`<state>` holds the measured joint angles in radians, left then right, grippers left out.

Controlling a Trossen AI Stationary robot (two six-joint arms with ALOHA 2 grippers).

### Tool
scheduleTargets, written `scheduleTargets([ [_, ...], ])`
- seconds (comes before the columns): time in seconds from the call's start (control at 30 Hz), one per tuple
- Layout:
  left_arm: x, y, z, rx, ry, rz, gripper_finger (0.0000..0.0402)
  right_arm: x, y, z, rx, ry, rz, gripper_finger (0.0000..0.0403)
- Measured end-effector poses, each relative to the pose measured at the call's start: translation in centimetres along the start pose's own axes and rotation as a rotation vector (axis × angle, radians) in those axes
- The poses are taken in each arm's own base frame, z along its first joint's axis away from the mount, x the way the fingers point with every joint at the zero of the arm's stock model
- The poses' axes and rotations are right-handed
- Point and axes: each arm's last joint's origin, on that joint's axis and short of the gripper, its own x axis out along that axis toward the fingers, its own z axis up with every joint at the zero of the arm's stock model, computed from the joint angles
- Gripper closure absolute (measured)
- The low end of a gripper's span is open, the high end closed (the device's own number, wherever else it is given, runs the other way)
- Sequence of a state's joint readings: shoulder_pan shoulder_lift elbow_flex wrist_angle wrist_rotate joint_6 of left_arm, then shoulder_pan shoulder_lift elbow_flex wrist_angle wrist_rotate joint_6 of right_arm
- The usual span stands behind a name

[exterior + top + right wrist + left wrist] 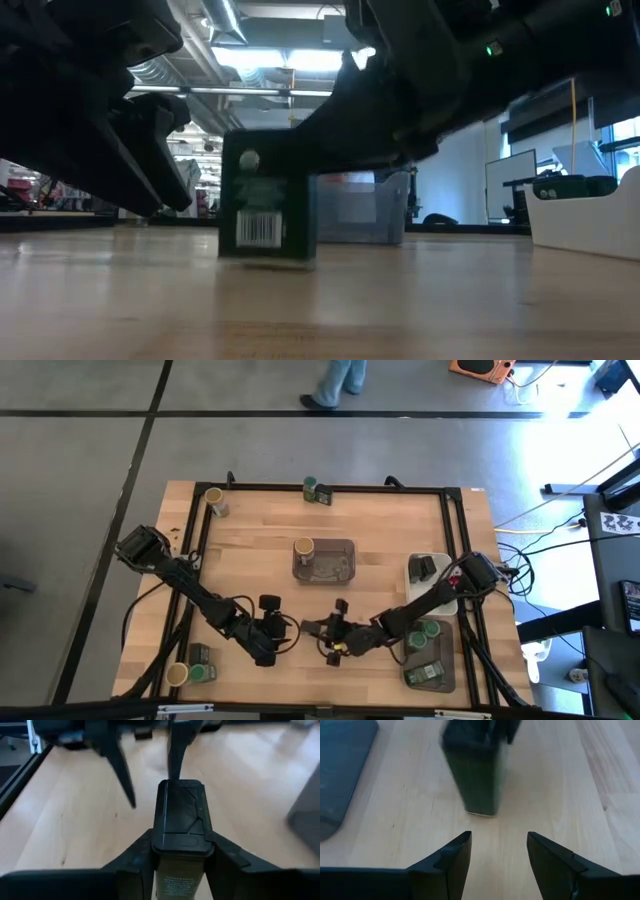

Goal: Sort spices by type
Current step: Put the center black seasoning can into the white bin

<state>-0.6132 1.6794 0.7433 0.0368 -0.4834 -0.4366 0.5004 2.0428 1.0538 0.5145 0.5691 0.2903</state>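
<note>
The right end effector [180, 857] gripped a small dark rectangular tin [181, 820] near its lid, upright at the middle of the desk [250, 550]. The left end effector [497, 852] faced it, fingers spread and empty. The low view alone showed the tin's barcode, its base apparently touching the wood.

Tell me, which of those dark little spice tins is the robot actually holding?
The dark tin at mid-table, standing upright on the wood with the right claw shut on it and the open left claw facing it. Other tins sit in trays, untouched.
</note>
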Motion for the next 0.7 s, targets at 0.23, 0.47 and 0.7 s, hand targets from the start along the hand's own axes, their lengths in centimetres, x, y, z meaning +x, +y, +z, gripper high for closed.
scheduleTargets([
  [0.23, 0.0, 0.0, 0.0, 0.0, 0.003, 0.001, 0.0212, -3.7, 0.7, 2.7, -0.078, -0.03, -0.159, 0.0269],
  [0.47, 0.0, 0.0, 0.0, -0.001, 0.002, 0.001, 0.0212, -9.4, 1.2, 5.1, -0.122, -0.053, -0.301, 0.0269],
  [0.7, 0.0, 0.0, 0.0, -0.006, 0.002, 0.001, 0.0212, -14.8, -0.2, 6.1, -0.076, -0.017, -0.367, 0.0267],
])
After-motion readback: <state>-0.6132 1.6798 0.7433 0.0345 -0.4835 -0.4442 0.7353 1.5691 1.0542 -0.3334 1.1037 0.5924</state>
